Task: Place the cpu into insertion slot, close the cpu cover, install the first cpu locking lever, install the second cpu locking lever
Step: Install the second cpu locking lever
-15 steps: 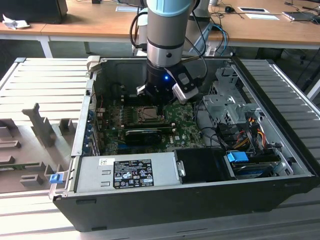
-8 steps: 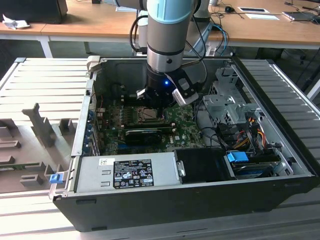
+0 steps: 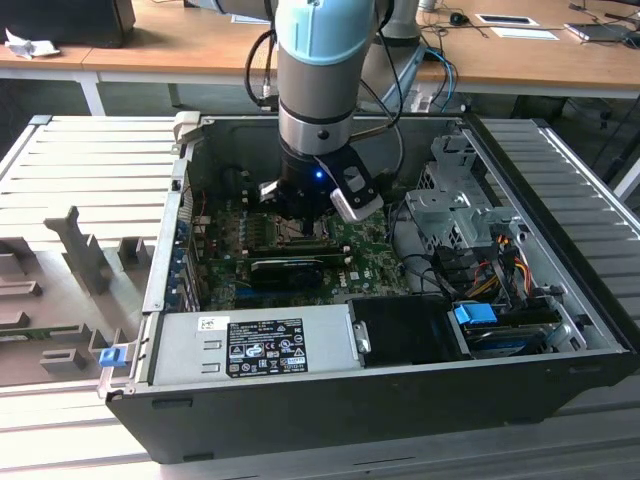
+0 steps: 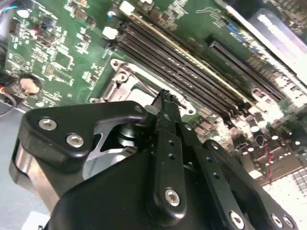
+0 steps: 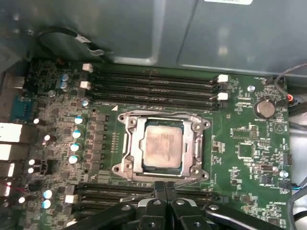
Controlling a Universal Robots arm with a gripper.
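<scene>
Wooden desks line the back of the room, and on the ribbed grey bench sits one open black computer case [image 3: 380,400], lying on its side. One grey-and-pale-blue robot arm [image 3: 318,80] plunges straight down into it in the exterior view, its black gripper [image 3: 300,215] low over the green motherboard [image 3: 225,225], just behind a long black card with a ribbed top [image 3: 290,268].

Over to the second wrist view: the gripper [image 4: 164,98] has its two black fingers [image 4: 168,124] pressed together, tips meeting, nothing between them. Those tips sit right at the edge of the silvery socket frame [image 4: 120,79]. Beyond them, four long black memory slots [image 4: 182,62] run diagonally across the green board.

Now the first wrist view, and it's the clearest look. The gripper [image 5: 164,186] hovers at the near rim of the square black insertion slot [image 5: 125,164]. One small square cpu with a pale beige-silver face [image 5: 163,146] lies flat inside it, edges squared to the socket. One thin silvery-grey cpu cover with a square window [image 5: 139,143] lies down flat around the chip. Four black memory slots [image 5: 153,88] lie beyond the socket, their long axes parallel to its far edge, and more slots [image 5: 120,191] run just beside the fingertips.
</scene>
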